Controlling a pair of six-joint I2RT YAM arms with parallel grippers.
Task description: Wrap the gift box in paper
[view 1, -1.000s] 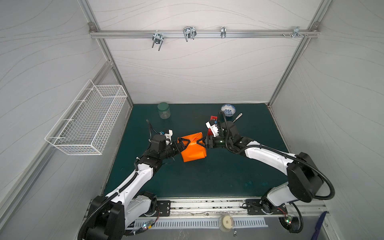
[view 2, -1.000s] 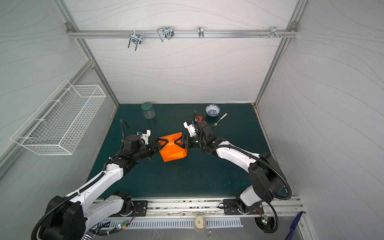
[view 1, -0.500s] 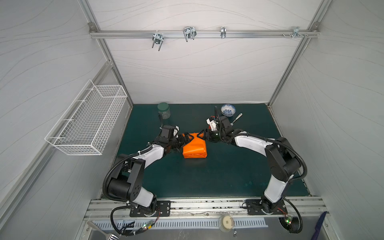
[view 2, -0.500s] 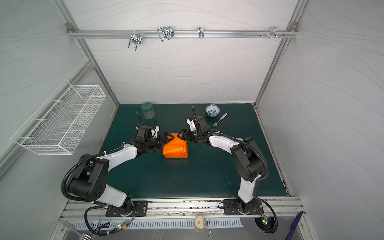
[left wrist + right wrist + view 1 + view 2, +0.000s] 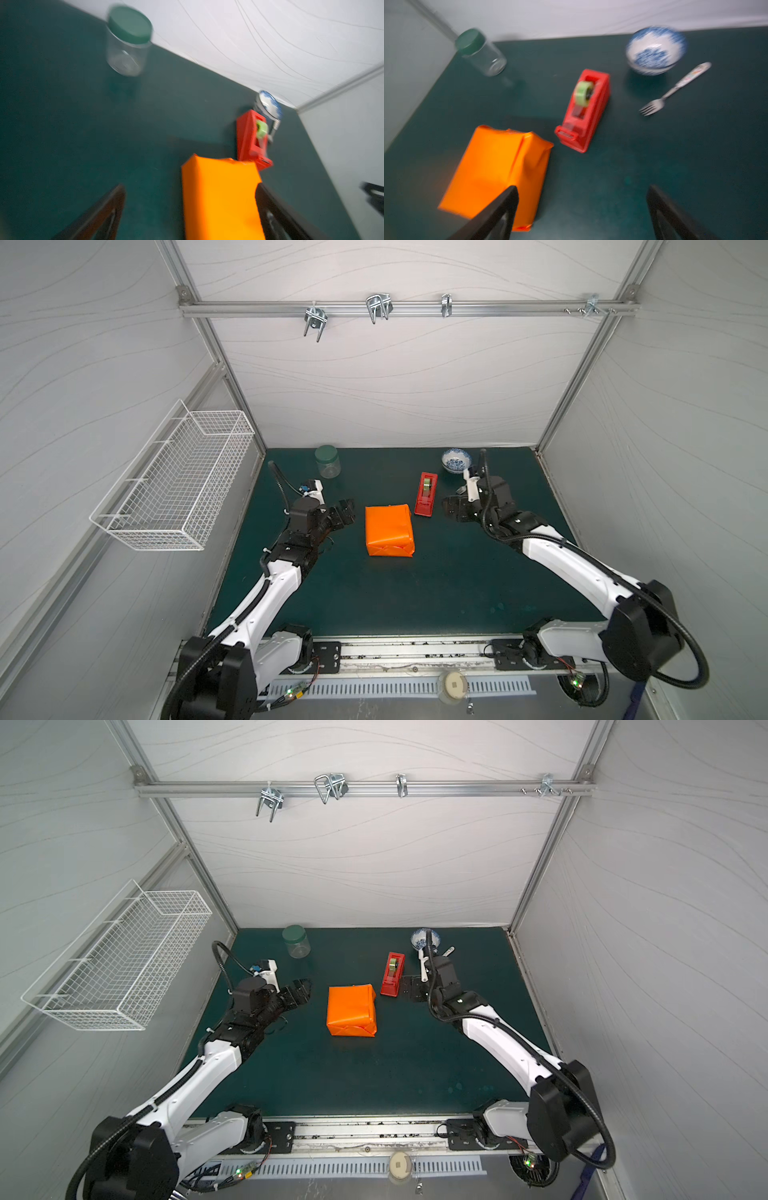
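Note:
The orange paper [image 5: 388, 529] [image 5: 351, 1009] is folded round a box-shaped parcel that lies flat on the green mat, with folded flaps on its near end. The gift box itself is hidden under the paper. My left gripper [image 5: 347, 512] [image 5: 301, 992] hangs open a short way left of the parcel, touching nothing. My right gripper [image 5: 451, 508] [image 5: 409, 988] stands open to the right, beyond the tape dispenser, and is also empty. In the left wrist view the paper [image 5: 220, 197] shows between the spread fingers of the left gripper [image 5: 190, 187]. In the right wrist view the paper [image 5: 492, 170] lies off to one side of the right gripper [image 5: 582, 188].
A red tape dispenser [image 5: 427, 493] stands just right of the parcel's far corner. A green-lidded clear jar [image 5: 327, 461] and a blue-and-white bowl [image 5: 456, 459] stand at the back. A fork [image 5: 675, 89] lies beside the bowl. A wire basket [image 5: 174, 485] hangs on the left wall.
Both grippers have let go of the orange parcel and drawn back to either side. The right jaws have spread wider. The parcel now lies flat on the mat.

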